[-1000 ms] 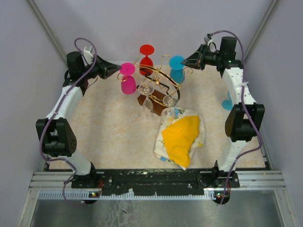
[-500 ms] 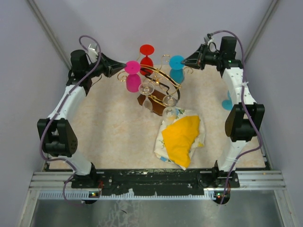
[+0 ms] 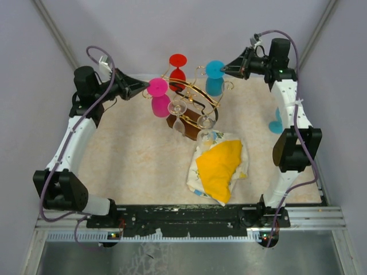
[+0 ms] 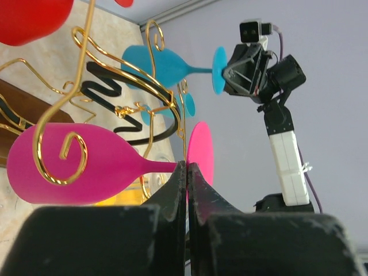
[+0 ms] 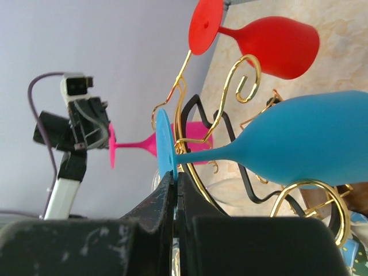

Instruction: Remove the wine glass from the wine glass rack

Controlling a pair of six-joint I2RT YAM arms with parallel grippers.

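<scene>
The wine glass rack [image 3: 194, 94] is gold wire on a dark wooden base [image 3: 184, 120], at the back middle. My left gripper [image 3: 147, 87] is shut on the foot of a pink wine glass [image 3: 160, 105] at the rack's left side; the left wrist view shows the tips [image 4: 187, 167] pinching the foot's rim [image 4: 200, 154]. My right gripper [image 3: 223, 69] is shut on the foot of a blue wine glass [image 3: 214, 87] at the rack's right side, its bowl [image 5: 310, 138] beside gold curls. A red glass [image 3: 178, 67] and two clear glasses [image 3: 177, 109] hang on the rack.
A yellow and floral cloth [image 3: 219, 164] lies crumpled in front of the rack. Another blue glass [image 3: 276, 124] stands near the right arm's forearm. Grey walls close in the back and both sides.
The left arm has pulled back, its elbow dropping toward the near edge, and the pink glass has shifted slightly with the gripper. The right gripper and blue glass have moved only a little.
</scene>
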